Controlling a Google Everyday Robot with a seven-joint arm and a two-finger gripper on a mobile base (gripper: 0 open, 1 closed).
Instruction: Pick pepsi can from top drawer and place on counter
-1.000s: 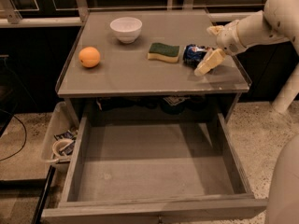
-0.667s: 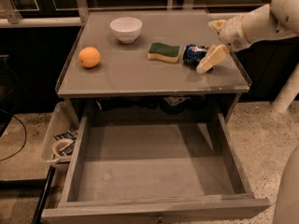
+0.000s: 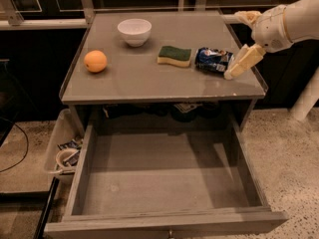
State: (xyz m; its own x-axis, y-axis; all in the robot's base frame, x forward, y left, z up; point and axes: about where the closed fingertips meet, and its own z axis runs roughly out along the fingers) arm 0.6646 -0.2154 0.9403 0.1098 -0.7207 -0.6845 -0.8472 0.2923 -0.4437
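Note:
The pepsi can lies on its side on the counter, near the right edge and just right of the sponge. My gripper is open at the counter's right edge, just right of the can. One pale finger slants down beside the can and does not hold it. The other finger is higher, toward the back. The top drawer is pulled fully out below the counter, and its inside is bare.
A green and yellow sponge, a white bowl and an orange sit on the counter. A bin with a cup stands on the floor left of the drawer. A speckled floor lies to the right.
My gripper has drawn back to the right, away from the pepsi can. The can stays lying on the counter.

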